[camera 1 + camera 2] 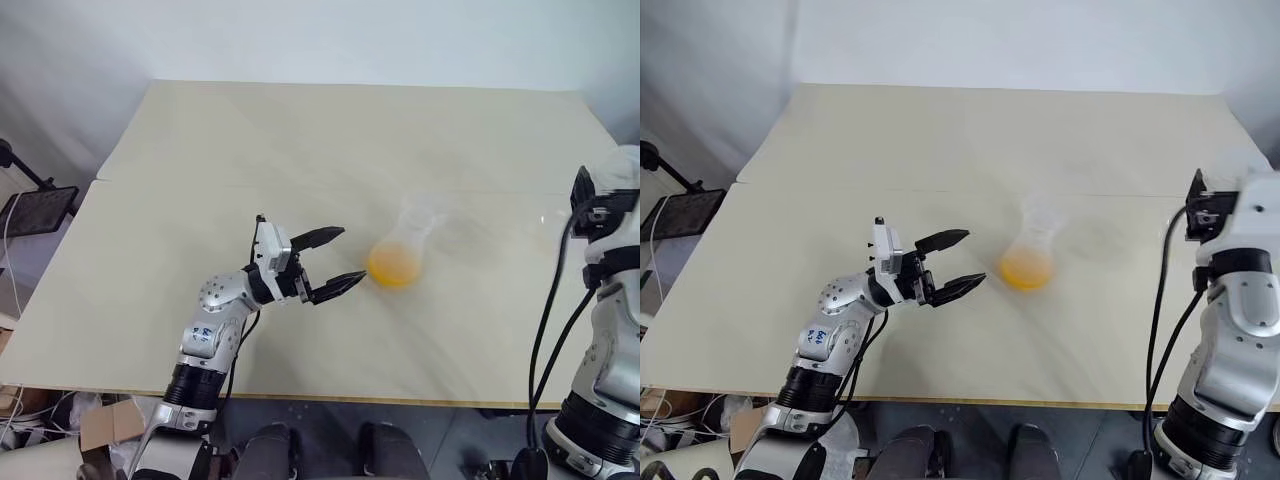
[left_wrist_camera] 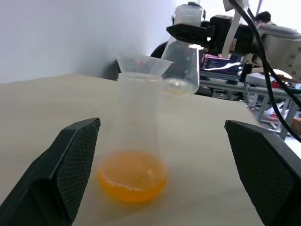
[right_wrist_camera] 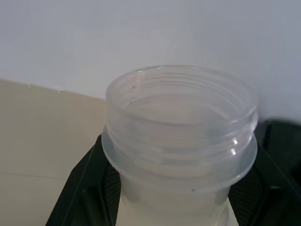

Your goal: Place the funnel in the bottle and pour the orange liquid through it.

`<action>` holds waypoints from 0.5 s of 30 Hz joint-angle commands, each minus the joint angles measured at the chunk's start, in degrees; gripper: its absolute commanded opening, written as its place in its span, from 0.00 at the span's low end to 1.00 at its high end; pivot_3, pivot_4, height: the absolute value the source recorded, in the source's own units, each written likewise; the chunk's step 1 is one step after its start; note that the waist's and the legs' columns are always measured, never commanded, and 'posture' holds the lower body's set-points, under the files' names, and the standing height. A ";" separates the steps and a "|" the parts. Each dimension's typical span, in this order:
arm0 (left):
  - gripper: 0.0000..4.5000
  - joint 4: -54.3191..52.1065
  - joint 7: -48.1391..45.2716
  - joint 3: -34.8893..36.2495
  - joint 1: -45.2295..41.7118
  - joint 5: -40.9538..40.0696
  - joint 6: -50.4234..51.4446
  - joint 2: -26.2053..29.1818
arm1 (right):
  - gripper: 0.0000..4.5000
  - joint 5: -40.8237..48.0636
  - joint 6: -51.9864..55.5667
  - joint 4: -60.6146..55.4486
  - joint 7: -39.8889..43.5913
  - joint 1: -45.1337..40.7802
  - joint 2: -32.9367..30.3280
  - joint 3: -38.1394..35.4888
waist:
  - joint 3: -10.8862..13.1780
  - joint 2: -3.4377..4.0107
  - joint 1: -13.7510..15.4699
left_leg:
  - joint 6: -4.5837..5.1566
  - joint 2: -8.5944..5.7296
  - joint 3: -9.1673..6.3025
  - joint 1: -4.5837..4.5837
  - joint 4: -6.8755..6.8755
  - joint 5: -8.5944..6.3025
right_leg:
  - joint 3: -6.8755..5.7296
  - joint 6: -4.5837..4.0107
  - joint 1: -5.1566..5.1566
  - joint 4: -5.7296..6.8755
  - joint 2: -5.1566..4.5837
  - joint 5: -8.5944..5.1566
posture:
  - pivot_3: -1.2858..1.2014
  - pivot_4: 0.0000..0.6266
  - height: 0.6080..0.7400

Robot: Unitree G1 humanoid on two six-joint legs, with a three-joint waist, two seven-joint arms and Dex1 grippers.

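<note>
1. Funnel [image 2: 142,65] is sitting in the neck of the bottle [image 2: 136,136], mid-bench, with the orange liquid [image 1: 392,266] pooled in the bottle's base.
2. Left gripper [image 1: 332,262] hovers just left of the bottle, jaws spread wide, holding nothing. If it nudges in carelessly, I reckon it tips the bottle, since that funnel makes it top-heavy.
3. Right gripper [image 2: 190,32], out at the right edge, has its jaws clamped on the larger flask [image 3: 181,136], held in the air. Looks emptied, but stray drips could hit the bench.
</note>
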 commanded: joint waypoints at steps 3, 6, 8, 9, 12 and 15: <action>1.00 1.27 -1.57 0.21 -2.39 -0.56 -0.43 -0.05 | 0.55 9.02 -5.24 7.25 3.06 0.58 -2.63 -2.92 | 0.00 0.01 -0.12 | 0.00 -0.02 0.06 0.02 -0.01 0.00 | 0.04 0.00 0.00 -0.01 0.01 0.00 | 0.52 0.24 1.00; 1.00 1.19 -1.38 0.26 -2.41 -0.40 -0.53 -0.38 | 0.55 8.97 -8.51 11.50 4.06 -1.37 -5.55 0.26 | 0.00 0.01 -0.31 | 0.01 -0.02 0.08 0.02 -0.02 0.00 | 0.07 0.00 -0.02 0.00 0.00 0.00 | 0.52 0.24 1.00; 1.00 0.88 -0.64 0.48 -2.10 -0.45 -0.32 -0.65 | 0.55 8.63 -10.16 14.37 3.69 -2.45 -6.60 1.90 | 0.00 0.01 -0.64 | 0.01 -0.01 0.08 0.03 -0.02 0.01 | 0.08 0.00 -0.03 0.01 0.00 0.00 | 0.52 0.24 1.00; 1.00 0.77 0.31 0.83 -2.01 -0.37 -0.23 -0.91 | 0.55 8.77 -10.99 15.99 3.32 -2.98 -6.89 2.31 | 0.00 0.01 -0.82 | 0.01 0.00 0.07 0.04 -0.03 0.01 | 0.07 0.00 -0.03 0.01 0.00 0.00 | 0.52 0.24 1.00; 1.00 -0.02 3.07 1.97 -1.77 -1.06 0.92 -1.66 | 0.55 9.19 -13.28 21.25 2.56 -4.56 -7.37 3.18 | 0.00 0.01 -1.00 | 0.01 0.01 0.02 0.03 -0.04 0.01 | 0.03 0.00 -0.02 0.02 0.00 0.00 | 0.52 0.24 1.00; 1.00 -1.68 3.22 2.02 -0.87 -1.29 1.85 -1.27 | 0.55 9.38 -14.81 26.81 1.87 -6.24 -7.88 3.84 | 0.00 0.01 -1.03 | 0.02 -0.02 0.03 0.02 -0.03 0.02 | 0.03 0.00 -0.01 0.01 -0.04 0.00 | 0.52 0.24 1.00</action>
